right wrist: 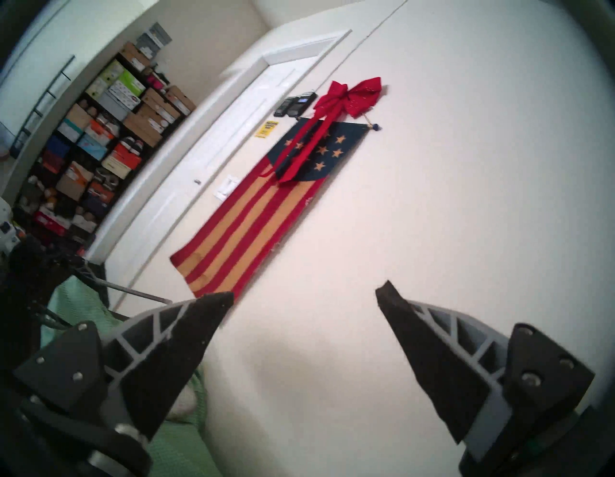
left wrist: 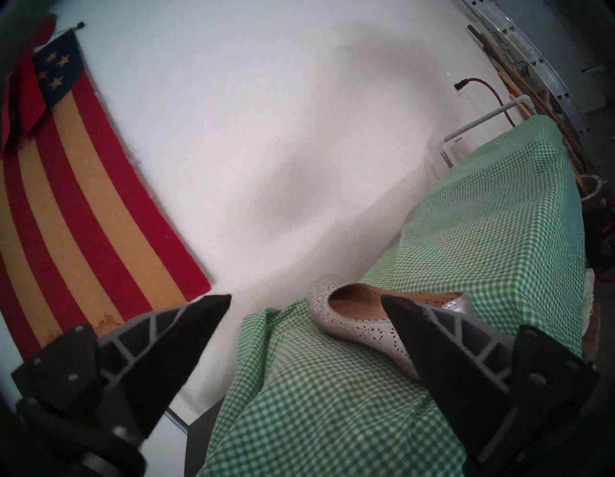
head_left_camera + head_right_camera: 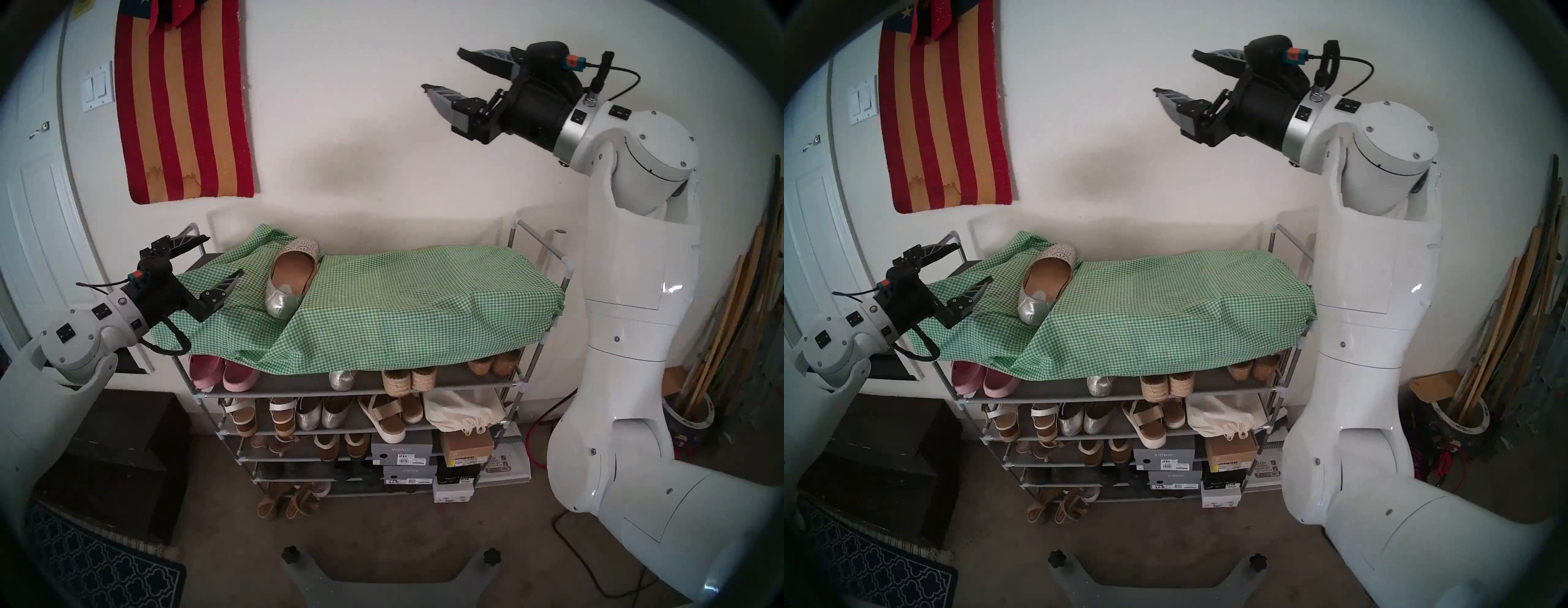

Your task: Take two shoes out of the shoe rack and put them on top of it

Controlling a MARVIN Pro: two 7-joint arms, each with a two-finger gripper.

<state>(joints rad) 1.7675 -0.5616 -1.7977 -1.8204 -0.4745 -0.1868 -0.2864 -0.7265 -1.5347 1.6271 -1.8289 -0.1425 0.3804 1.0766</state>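
- The left gripper (image 2: 306, 299) fills the bottom of its own wrist view, its two black fingers spread wide apart with nothing between them; in the head view it (image 3: 225, 263) sits at the left end of the rack top, pointing across it.
- Just past those fingers lies one perforated silver flat (image 3: 292, 278) on the green checked cloth (image 3: 403, 297), tan insole up, smooth heel cap toward the front edge and toe toward the wall.
- The cloth covers the top of the shoe rack (image 3: 564, 271) and hangs over its front edge.
- On the shelf directly below, a second silver flat (image 3: 343, 379) shows only its end from under the cloth, between pink slip-ons (image 3: 220, 373) and woven-soled shoes (image 3: 407, 380).
- The right gripper (image 3: 443, 70) is raised high in front of the wall, well above the rack, fingers wide apart and empty.
- A striped flag hanging (image 3: 182, 106) is on the wall at upper left.
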